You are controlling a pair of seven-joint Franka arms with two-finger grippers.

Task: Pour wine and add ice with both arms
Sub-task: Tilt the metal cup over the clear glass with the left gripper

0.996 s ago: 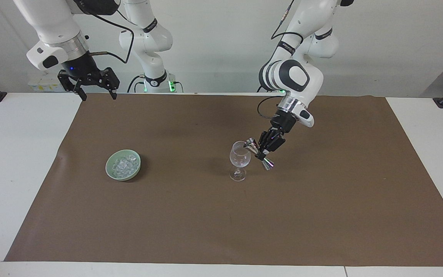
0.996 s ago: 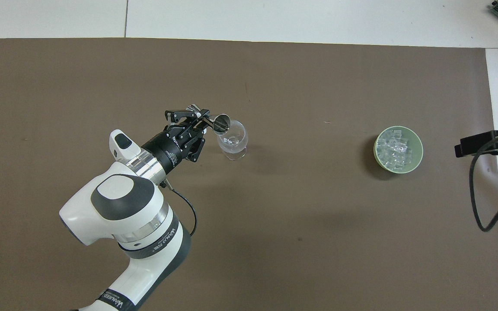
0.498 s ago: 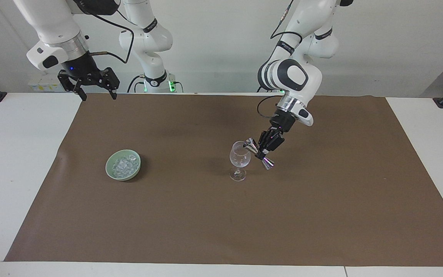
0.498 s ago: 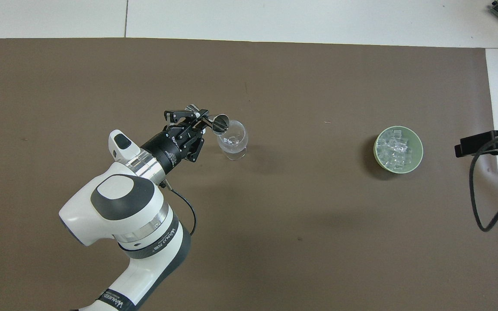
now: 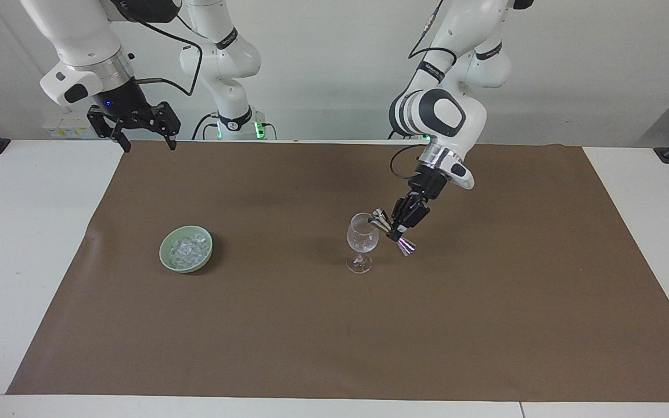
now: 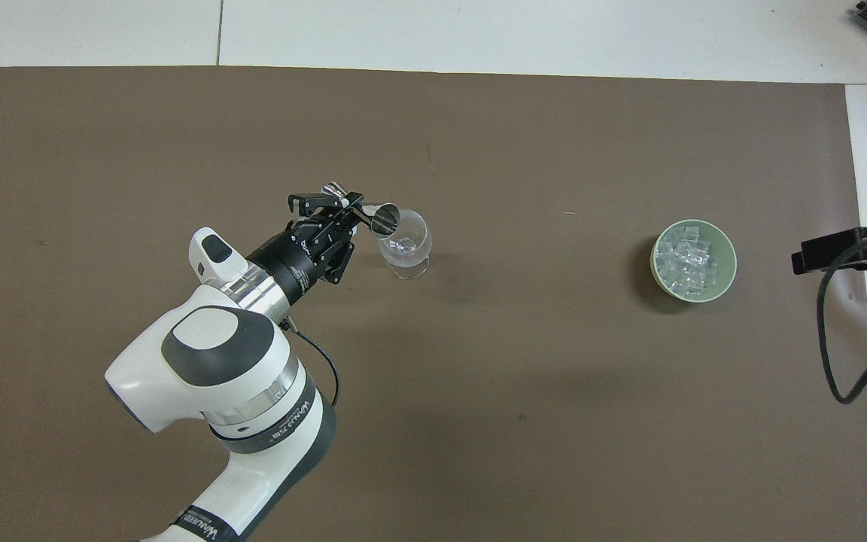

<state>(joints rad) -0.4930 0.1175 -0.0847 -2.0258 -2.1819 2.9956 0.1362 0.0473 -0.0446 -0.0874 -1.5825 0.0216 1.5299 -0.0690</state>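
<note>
Change: over the last second my left arm has stayed almost still and the tilted steel jigger (image 5: 391, 231) has barely shifted; its mouth is still at the rim of the wine glass (image 5: 362, 241).
Meaning: I judge the pour to be finishing; whether any liquid runs I cannot tell.
Left gripper (image 5: 398, 230): pinched tight on the jigger's waist, over the mat (image 5: 485, 302) beside the glass.
Right gripper (image 5: 144, 141): fingers spread, holding nothing, waiting above the mat's edge at my right arm's end.
Ice (image 5: 186, 249): heaped in the green bowl (image 5: 167, 259), well apart from the glass, toward the right arm's end; not yet added.
Count: one glass, one jigger, one bowl, many cubes, two arms.
</note>
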